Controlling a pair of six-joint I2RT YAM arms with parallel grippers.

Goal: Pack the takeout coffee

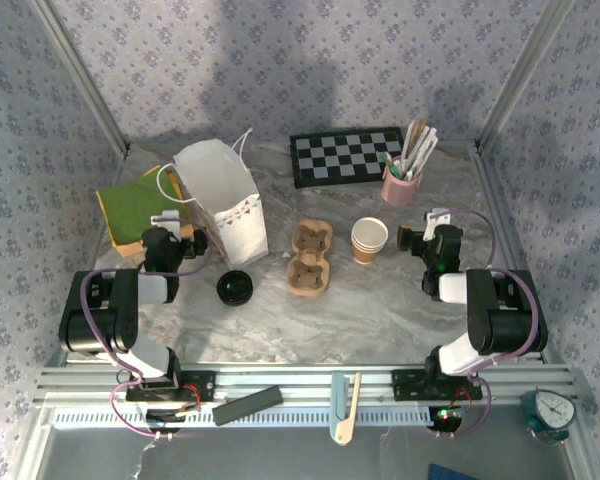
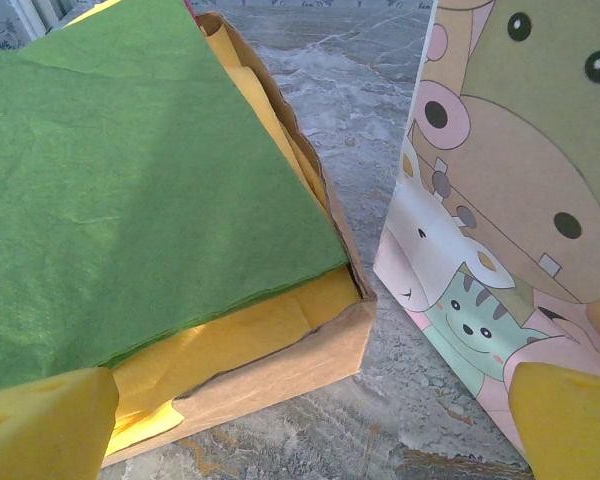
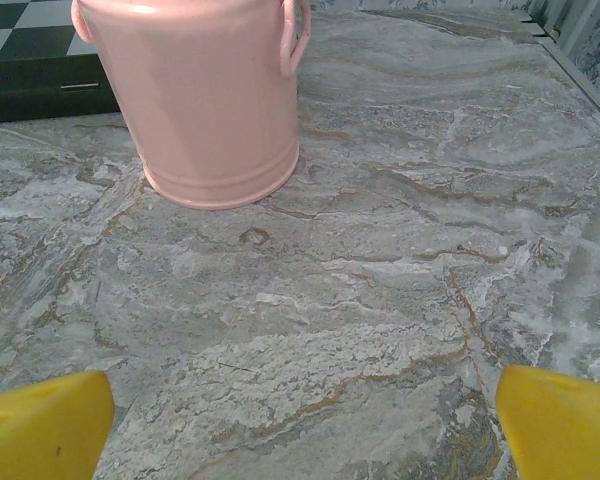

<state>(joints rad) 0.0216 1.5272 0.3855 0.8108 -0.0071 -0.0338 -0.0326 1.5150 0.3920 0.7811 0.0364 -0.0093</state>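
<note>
The takeout coffee cup [image 1: 369, 240], tan kraft paper with a white rim, stands uncovered right of centre. Its round black lid [image 1: 234, 288] lies apart on the table at the left. My left gripper [image 1: 165, 224] is open between the napkin box and the white paper bag [image 1: 222, 201]. In the left wrist view the left gripper [image 2: 310, 435] has a corner of the napkin box and some bare table between its yellow fingertips [image 2: 45, 425], and the bag's cartoon-printed side [image 2: 510, 200] is at the right. My right gripper [image 1: 436, 226] is open, right of the cup; the right gripper [image 3: 300, 430] spans bare marble.
A brown moulded-pulp cup tray [image 1: 311, 257] lies in the middle. The pink cup of stirrers [image 1: 402, 184] [image 3: 212, 95] stands at the back right beside a checkerboard [image 1: 345, 155]. A box of green and yellow napkins [image 1: 140, 205] [image 2: 130, 170] sits at the left.
</note>
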